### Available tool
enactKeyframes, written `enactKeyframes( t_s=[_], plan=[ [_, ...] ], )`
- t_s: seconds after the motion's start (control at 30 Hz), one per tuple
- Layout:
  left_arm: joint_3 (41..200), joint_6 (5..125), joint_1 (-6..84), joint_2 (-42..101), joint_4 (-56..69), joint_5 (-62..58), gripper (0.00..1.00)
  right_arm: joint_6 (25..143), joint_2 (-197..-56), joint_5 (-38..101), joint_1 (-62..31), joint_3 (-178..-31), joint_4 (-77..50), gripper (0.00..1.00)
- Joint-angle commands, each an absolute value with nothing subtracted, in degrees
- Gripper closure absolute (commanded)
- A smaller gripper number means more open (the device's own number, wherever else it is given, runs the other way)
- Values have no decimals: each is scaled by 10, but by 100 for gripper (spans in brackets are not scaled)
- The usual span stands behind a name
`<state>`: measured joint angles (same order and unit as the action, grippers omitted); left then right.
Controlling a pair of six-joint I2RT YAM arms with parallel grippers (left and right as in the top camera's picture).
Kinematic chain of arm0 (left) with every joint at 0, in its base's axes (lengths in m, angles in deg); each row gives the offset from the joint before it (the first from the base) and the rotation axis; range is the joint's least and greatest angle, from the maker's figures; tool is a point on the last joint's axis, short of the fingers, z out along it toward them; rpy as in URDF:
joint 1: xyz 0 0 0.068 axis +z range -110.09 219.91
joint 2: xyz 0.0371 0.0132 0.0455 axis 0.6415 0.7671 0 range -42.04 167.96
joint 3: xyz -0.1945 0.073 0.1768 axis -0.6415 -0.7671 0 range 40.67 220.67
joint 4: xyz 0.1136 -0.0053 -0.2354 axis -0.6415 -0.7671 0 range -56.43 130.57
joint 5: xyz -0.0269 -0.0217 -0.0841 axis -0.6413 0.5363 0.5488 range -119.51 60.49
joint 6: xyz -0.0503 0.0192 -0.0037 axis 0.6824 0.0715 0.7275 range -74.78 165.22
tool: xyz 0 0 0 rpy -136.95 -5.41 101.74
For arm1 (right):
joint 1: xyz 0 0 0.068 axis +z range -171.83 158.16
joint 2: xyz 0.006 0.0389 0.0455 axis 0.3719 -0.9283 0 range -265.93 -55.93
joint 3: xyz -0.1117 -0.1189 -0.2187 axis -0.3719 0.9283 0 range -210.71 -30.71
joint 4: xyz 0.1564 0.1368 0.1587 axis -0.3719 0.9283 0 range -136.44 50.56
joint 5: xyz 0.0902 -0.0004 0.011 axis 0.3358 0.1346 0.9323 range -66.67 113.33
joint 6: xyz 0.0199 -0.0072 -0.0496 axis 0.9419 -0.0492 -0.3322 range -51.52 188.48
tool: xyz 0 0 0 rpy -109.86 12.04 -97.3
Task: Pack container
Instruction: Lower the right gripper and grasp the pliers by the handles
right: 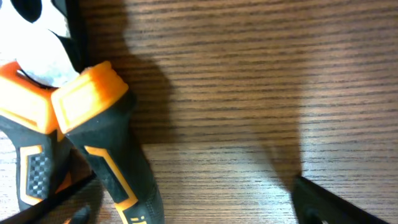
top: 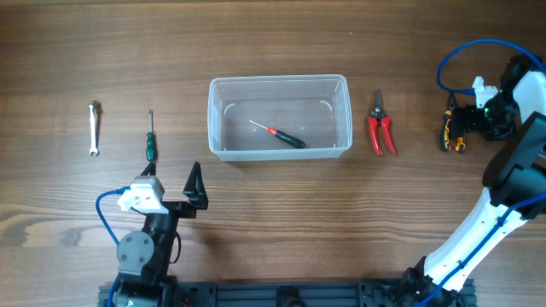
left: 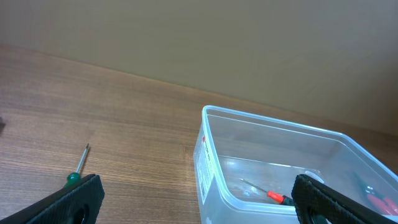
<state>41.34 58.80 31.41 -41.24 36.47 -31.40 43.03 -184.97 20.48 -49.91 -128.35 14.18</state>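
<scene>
The clear plastic container stands mid-table with a red-and-black screwdriver lying inside. My left gripper is open and empty, in front of the container's left end. In the left wrist view the container and that screwdriver show between the open fingers. My right gripper is at the far right, open over an orange-and-black handled tool. In the right wrist view the tool lies on the table by the left finger, with only one handle inside the open jaws.
A silver wrench and a green-handled screwdriver lie left of the container; the screwdriver also shows in the left wrist view. Red-handled pliers lie just right of the container.
</scene>
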Motion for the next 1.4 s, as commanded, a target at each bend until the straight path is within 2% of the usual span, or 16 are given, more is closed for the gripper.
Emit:
enactKeyframes(
  t_s=[0.0, 0.03, 0.1, 0.17, 0.33, 0.43, 0.53, 0.7, 1.37],
  plan=[
    [410, 576, 318, -417, 366, -320, 0, 431, -1859, 188, -501, -1277, 133, 18],
    [410, 576, 318, -417, 366, -320, 0, 431, -1859, 188, -501, -1277, 133, 25],
    [410, 576, 318, -417, 366, -320, 0, 431, -1859, 188, -501, -1277, 130, 31],
    [410, 576, 318, -417, 366, -320, 0, 431, -1859, 188, -501, -1277, 127, 32],
    [410, 576, 318, -417, 366, -320, 0, 427, -1859, 203, -500, -1277, 107, 41],
    [410, 576, 318, -417, 366, -320, 0, 414, -1859, 208, -499, -1277, 105, 52],
    [410, 576, 318, -417, 366, -320, 0, 414, -1859, 221, -499, -1277, 101, 56],
    [410, 576, 318, -417, 366, -320, 0, 414, -1859, 221, -499, -1277, 97, 68],
    [410, 576, 318, -417, 366, -320, 0, 415, -1859, 223, -494, -1278, 94, 70]
  ],
)
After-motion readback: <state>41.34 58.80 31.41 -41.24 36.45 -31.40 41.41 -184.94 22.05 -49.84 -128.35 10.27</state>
